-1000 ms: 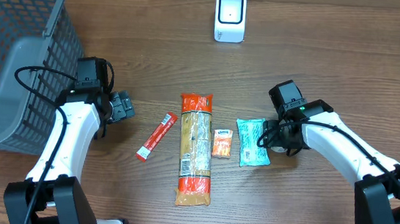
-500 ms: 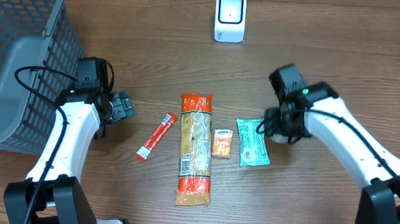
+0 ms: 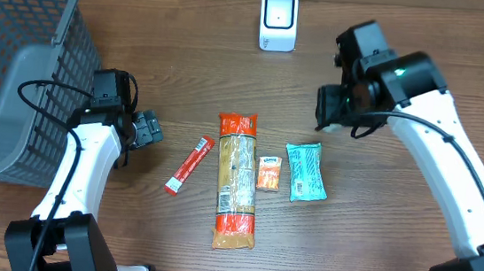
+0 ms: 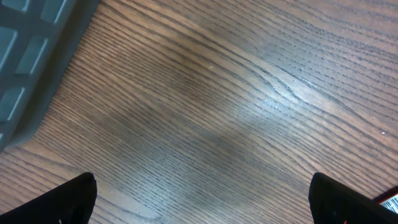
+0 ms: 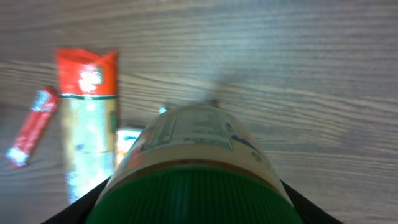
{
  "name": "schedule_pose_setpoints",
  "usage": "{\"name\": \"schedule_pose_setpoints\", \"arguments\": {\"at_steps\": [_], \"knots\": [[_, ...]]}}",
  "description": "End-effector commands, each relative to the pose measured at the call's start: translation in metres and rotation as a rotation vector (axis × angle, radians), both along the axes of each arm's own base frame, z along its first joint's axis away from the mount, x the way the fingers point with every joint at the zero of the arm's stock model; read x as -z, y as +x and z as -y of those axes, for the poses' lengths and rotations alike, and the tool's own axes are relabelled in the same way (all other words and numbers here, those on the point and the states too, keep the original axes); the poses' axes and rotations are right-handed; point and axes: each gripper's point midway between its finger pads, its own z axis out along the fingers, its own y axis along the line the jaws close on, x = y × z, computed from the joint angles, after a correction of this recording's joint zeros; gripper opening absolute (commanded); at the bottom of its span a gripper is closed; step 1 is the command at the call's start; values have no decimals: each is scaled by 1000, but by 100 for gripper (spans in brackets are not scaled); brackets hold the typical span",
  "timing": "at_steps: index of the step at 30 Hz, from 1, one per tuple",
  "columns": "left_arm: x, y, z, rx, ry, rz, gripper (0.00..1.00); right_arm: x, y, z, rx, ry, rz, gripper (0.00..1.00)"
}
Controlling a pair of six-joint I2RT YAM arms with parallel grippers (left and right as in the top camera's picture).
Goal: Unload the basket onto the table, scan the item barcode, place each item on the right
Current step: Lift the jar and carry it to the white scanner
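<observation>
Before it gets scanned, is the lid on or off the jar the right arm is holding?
On. The right wrist view shows a green ribbed lid seated over the top of the labelled jar.

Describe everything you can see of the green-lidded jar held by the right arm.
The round green-lidded jar shows as a pale bit under the right claw in the overhead view, and in the right wrist view, close and blurred. Its ribbed green lid looks plastic and faces the camera; beyond it the body carries a pale label with blue print, too soft to read. The right claw is shut on it at the sides, holding it above the wooden table. No barcode is visible.
</observation>
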Motion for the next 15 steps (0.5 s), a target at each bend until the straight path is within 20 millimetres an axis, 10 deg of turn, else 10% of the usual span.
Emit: {"name": "schedule_pose_setpoints", "arguments": {"at_steps": [1, 15], "knots": [[-7, 7, 1, 13, 0, 24, 100, -41, 4, -8, -10, 64, 70, 36], [-7, 7, 1, 13, 1, 24, 100, -15, 79, -41, -16, 105, 175, 35]]}}
